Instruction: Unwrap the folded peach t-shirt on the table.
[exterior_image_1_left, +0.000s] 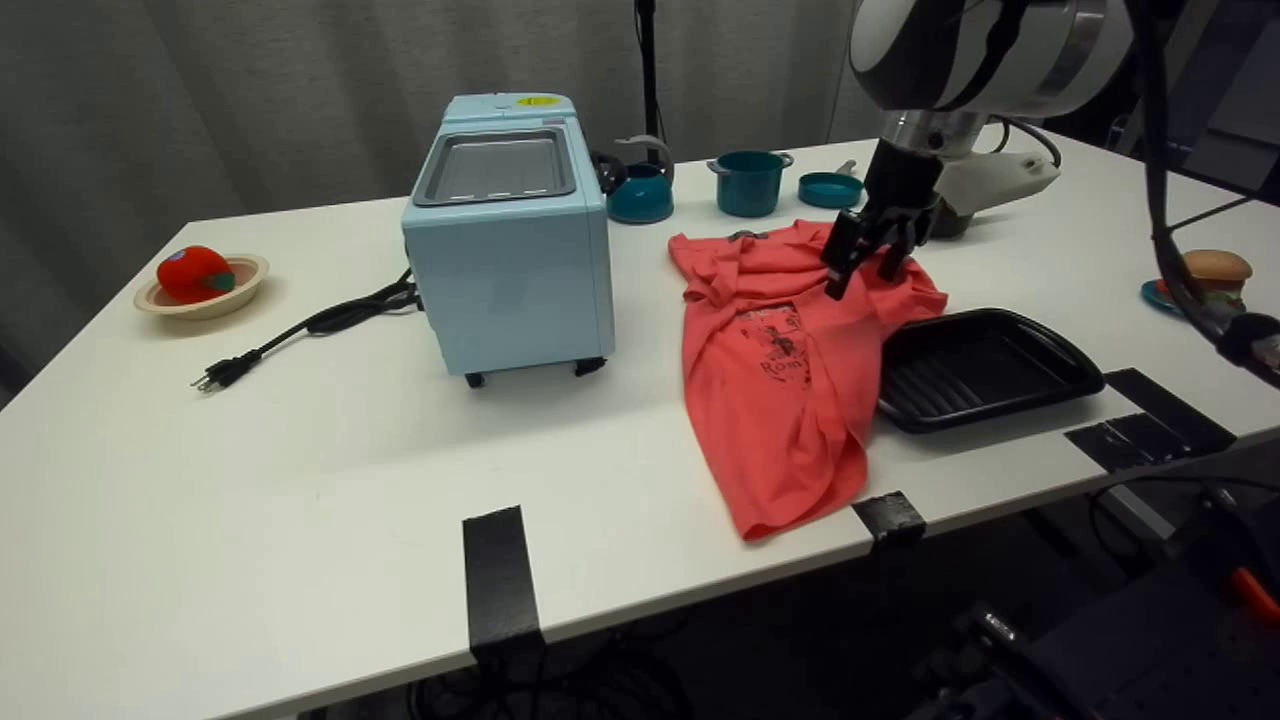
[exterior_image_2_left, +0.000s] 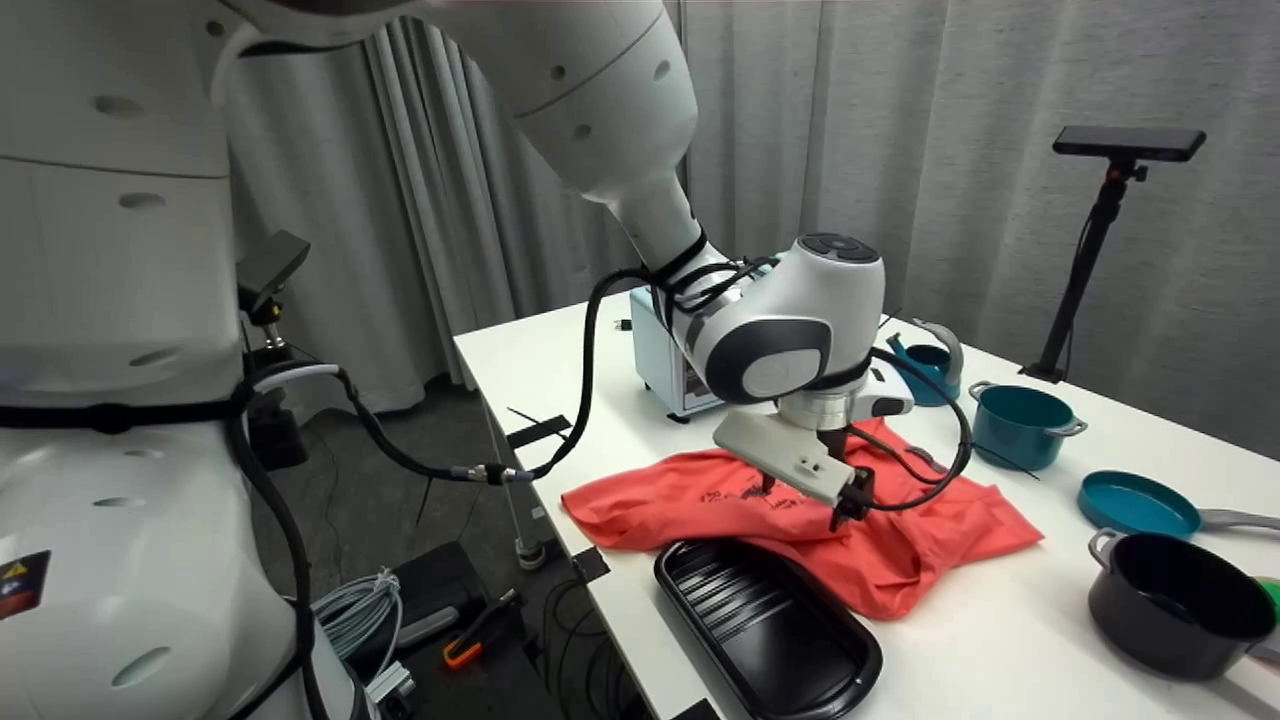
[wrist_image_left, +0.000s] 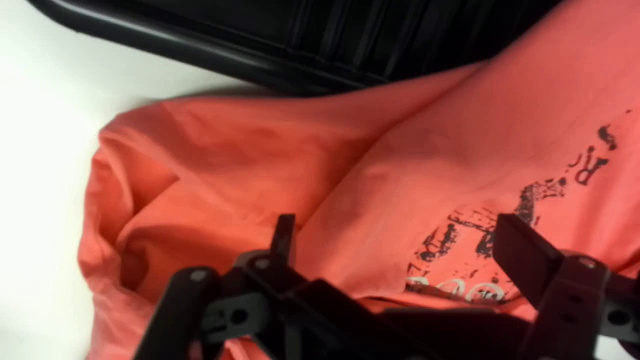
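The peach-red t-shirt (exterior_image_1_left: 770, 440) lies creased and partly folded over on the white table, with a dark print near its middle. One end reaches toward the front table edge. It also shows in an exterior view (exterior_image_2_left: 690, 490), partly hidden by the arm, and fills much of the wrist view (wrist_image_left: 340, 135). My gripper (exterior_image_1_left: 860, 282) is over the shirt's tray-side part, fingers pointing down. In an exterior view the gripper (exterior_image_2_left: 804, 504) is above the shirt beside the print. In the wrist view the fingers (wrist_image_left: 395, 220) are wide apart with no cloth pinched between them.
A black ribbed tray (exterior_image_1_left: 1000, 365) touches the shirt's side, and part of the cloth lies over its rim. A pale blue appliance (exterior_image_1_left: 515, 285) stands nearby. A teal kettle (exterior_image_1_left: 640, 197), teal pot (exterior_image_1_left: 750, 185), teal pan (exterior_image_1_left: 829, 190) and dark pot (exterior_image_2_left: 1180, 610) stand around.
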